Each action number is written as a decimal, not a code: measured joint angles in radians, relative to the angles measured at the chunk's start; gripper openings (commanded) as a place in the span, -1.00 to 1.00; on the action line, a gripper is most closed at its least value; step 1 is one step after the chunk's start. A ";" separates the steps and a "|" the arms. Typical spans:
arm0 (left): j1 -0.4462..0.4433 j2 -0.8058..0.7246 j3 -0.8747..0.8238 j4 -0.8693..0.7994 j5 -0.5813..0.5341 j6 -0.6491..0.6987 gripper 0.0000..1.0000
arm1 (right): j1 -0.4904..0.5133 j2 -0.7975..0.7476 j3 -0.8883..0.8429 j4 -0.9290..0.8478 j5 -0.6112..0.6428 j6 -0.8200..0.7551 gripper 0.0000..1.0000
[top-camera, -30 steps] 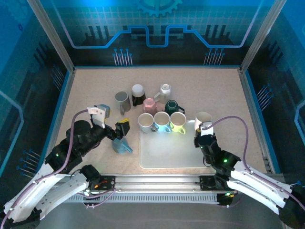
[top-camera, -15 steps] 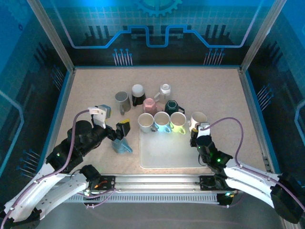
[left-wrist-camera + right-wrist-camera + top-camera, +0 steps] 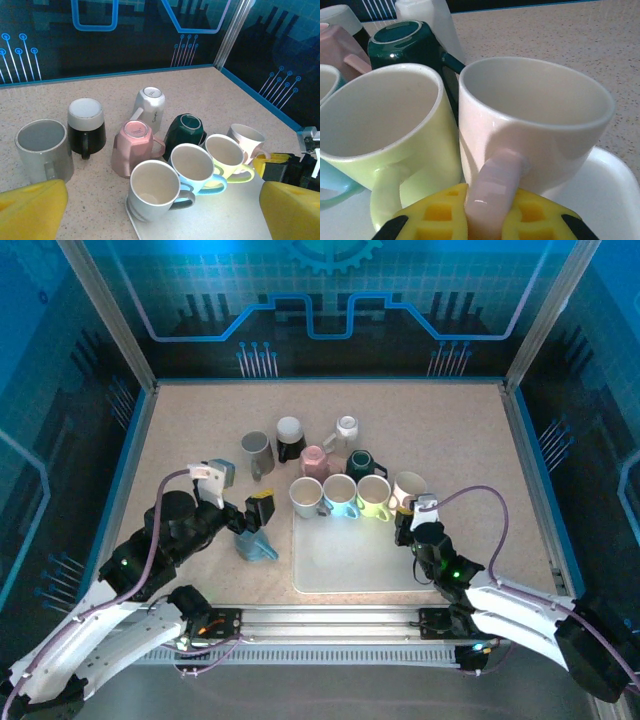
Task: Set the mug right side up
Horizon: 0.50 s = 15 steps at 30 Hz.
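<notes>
Right pincer (image 3: 485, 220) clenched on the handle of the cream mug (image 3: 535, 115), yellow pads (image 3: 437, 215) pressing the handle from both sides. Cream mug is mouth up, at the far right corner of the white tray (image 3: 350, 570), last in a row of four upright mugs. Its wall sits just beside the yellow-green mug (image 3: 380, 130), possibly touching. Whether its base rests on the tray or hangs just clear of it is hard to tell from the wrist view. Row along the tray's far edge, seen from overhead, left to right: white mug (image 3: 305, 497), light blue mug (image 3: 339, 496), yellow-green mug, cream mug. Behind the row, on the speckled table (image 3: 450, 430): dark green mug (image 3: 358, 464) and pink mug (image 3: 314, 460), both mouth down. Farther back is a black mug (image 3: 289, 437) with a white base, also mouth down, and a small white mug (image 3: 346, 428) that is mouth down too. Grey mug (image 3: 257, 450) stands upright at the left of the group. Left pincer (image 3: 250, 515) is released, jaws spread wide, holding nothing, near the tray's left edge. Its yellow pads (image 3: 30, 207) frame the cluster in the left wrist view. A blue mug (image 3: 258, 545) lies on the table just beneath it.
</notes>
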<state>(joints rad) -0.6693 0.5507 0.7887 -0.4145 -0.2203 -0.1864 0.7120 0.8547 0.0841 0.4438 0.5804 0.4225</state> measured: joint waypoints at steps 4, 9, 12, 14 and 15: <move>0.000 0.000 0.000 0.000 0.000 0.000 0.98 | -0.003 0.003 0.000 0.006 -0.015 -0.005 -0.95; 0.000 0.000 0.000 0.000 0.000 0.000 0.98 | -0.006 0.001 0.000 0.006 -0.021 -0.005 -0.80; 0.000 0.001 0.000 0.000 0.000 0.000 0.97 | -0.007 -0.011 0.000 -0.005 -0.022 -0.004 -0.74; 0.000 0.002 0.000 0.000 0.000 0.000 0.98 | -0.009 -0.023 0.000 -0.017 -0.025 -0.004 -0.69; 0.000 0.003 0.000 0.000 0.000 0.000 0.98 | -0.011 -0.028 0.000 -0.023 -0.029 -0.003 -0.67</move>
<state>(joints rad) -0.6693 0.5537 0.7887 -0.4145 -0.2199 -0.1864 0.7010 0.8265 0.0841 0.4213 0.5514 0.4191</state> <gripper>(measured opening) 0.989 0.155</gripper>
